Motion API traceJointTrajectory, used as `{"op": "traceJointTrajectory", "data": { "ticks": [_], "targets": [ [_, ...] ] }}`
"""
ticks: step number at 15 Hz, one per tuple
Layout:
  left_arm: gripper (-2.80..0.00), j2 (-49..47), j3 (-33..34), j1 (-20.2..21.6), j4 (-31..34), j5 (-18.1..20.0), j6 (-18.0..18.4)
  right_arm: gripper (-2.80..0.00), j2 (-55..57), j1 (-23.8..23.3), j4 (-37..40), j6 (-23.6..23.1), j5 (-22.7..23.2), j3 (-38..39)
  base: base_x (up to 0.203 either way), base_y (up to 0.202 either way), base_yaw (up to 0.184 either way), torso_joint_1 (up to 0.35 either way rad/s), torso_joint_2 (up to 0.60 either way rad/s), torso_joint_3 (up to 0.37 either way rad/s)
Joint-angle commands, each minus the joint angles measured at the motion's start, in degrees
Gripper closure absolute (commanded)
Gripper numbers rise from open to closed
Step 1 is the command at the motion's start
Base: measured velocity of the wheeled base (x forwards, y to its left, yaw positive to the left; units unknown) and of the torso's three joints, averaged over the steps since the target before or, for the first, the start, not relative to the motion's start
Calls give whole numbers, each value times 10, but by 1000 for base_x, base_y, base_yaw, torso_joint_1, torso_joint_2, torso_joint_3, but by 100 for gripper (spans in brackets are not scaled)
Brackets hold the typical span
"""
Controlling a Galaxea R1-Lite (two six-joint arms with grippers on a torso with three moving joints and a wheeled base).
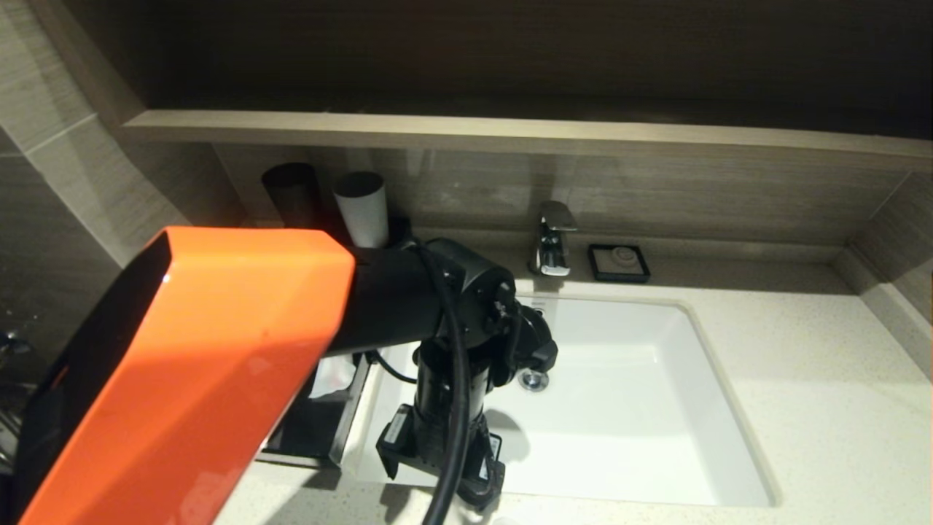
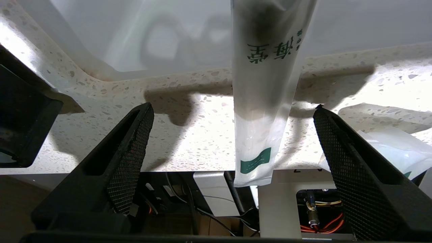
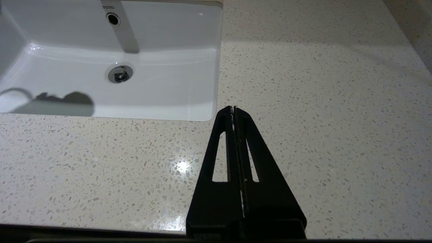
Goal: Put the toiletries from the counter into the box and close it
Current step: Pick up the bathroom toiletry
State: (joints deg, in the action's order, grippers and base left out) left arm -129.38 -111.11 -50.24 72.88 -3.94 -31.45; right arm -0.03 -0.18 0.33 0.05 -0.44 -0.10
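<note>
A slim translucent-white packet (image 2: 263, 111) with green print lies across the speckled counter (image 2: 189, 135), on the strip between the white basin (image 2: 168, 33) and the front edge. Its green-marked end overhangs that edge. My left gripper (image 2: 233, 106) is open, one finger on each side of this packet and clear of it. A second packet (image 2: 388, 141) lies just beyond one finger. In the head view the left gripper (image 1: 444, 467) points down at the basin's front left corner. The black box (image 1: 321, 430) sits left of it, mostly hidden by the orange arm. My right gripper (image 3: 233, 109) is shut and empty, hovering over bare counter (image 3: 320, 101) right of the basin.
At the back stand a chrome faucet (image 1: 552, 240), a small black soap dish (image 1: 619, 262), a black cup (image 1: 291, 193) and a white cup (image 1: 362, 208) under the wooden ledge (image 1: 510, 135). The basin (image 1: 627, 408) fills the middle. The box's corner (image 2: 23, 118) is close to the left gripper.
</note>
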Motion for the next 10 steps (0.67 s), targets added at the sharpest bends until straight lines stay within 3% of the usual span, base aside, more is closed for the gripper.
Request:
{"op": "traceJointTrajectory", "data": {
  "ticks": [1,10],
  "targets": [
    [-280,-2,0,1,4,0,-2,0,-1,0,0,0,0,0,0,0,0,0,0,0],
    [-280,-4,0,3,0,10,-2,0,-1,0,0,0,0,0,0,0,0,0,0,0]
  ]
}}
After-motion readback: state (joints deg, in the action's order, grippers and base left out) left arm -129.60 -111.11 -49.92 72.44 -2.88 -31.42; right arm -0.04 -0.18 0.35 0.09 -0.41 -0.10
